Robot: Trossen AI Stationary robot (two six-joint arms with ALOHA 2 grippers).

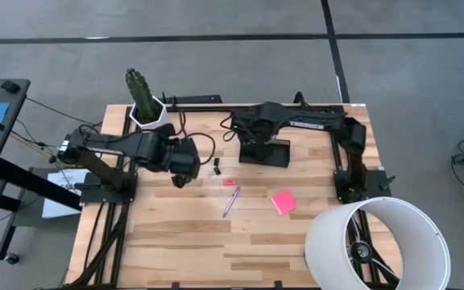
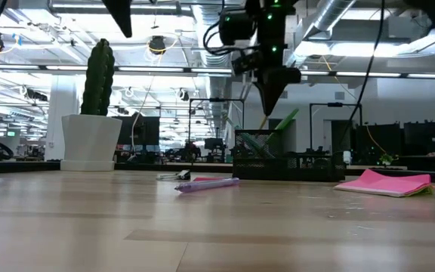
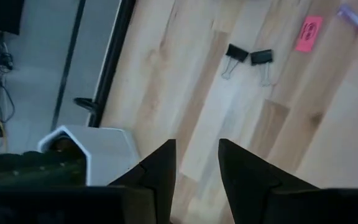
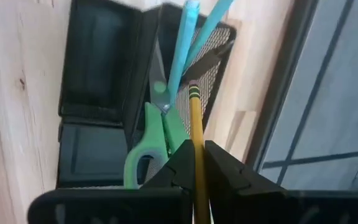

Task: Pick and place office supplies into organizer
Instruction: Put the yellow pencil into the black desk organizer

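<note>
From overhead my right arm (image 1: 296,125) covers the back of the organizer (image 1: 266,153), so I can't see what stands in it. In my right wrist view the yellow pencil (image 4: 197,143) runs off the edge between my fingers, and the teal pens (image 4: 188,43) are cut off at their far ends. From overhead the binder clips (image 1: 216,169) are small but visible. My left wrist view shows only part of the plant pot (image 3: 98,146)
</note>
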